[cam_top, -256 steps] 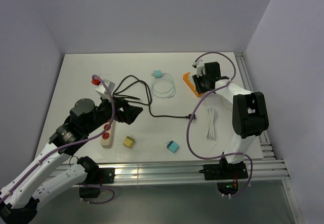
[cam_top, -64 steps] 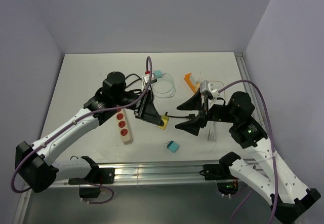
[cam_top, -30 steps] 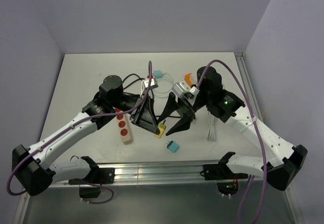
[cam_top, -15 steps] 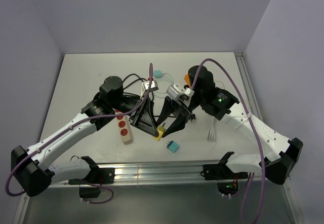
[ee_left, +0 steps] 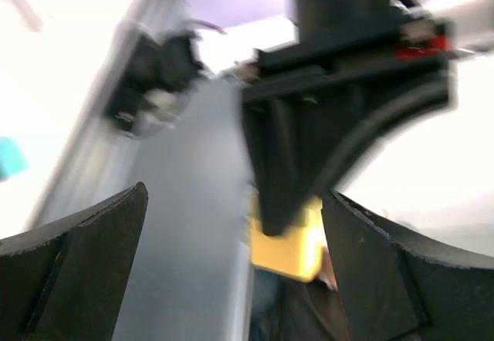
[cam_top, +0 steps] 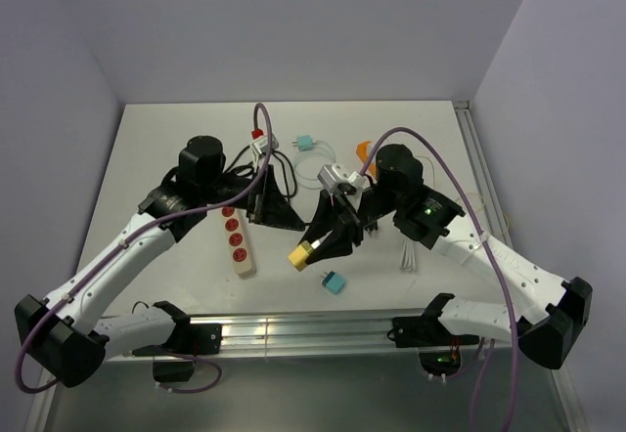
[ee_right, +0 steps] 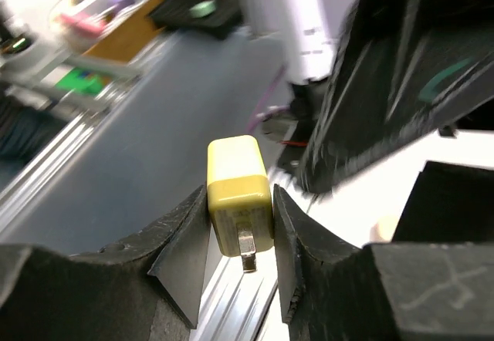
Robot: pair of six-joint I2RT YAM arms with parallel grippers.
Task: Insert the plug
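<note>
The plug (ee_right: 239, 190) is a yellow and white block with a metal prong toward the camera. My right gripper (ee_right: 241, 221) is shut on its two sides. From above, the plug (cam_top: 301, 253) hangs over the table's front middle in the right gripper (cam_top: 313, 246). My left gripper (cam_top: 274, 211) stands open just to the left, apart from the plug. In the left wrist view the plug (ee_left: 289, 237) shows blurred beyond the open left gripper (ee_left: 231, 279), under a black finger of the right one. The white power strip (cam_top: 235, 241) with red sockets lies left of both grippers.
A teal plug (cam_top: 335, 282) lies near the front edge below the right gripper. Another teal plug (cam_top: 305, 143), a thin clear cable loop, an orange piece (cam_top: 364, 147) and a black cable (cam_top: 284, 170) lie further back. A coiled white cable (cam_top: 409, 248) lies on the right.
The left gripper has let go of the plug, opened wide and drawn back to the left. The right gripper has closed on the plug and lifted it toward the front.
</note>
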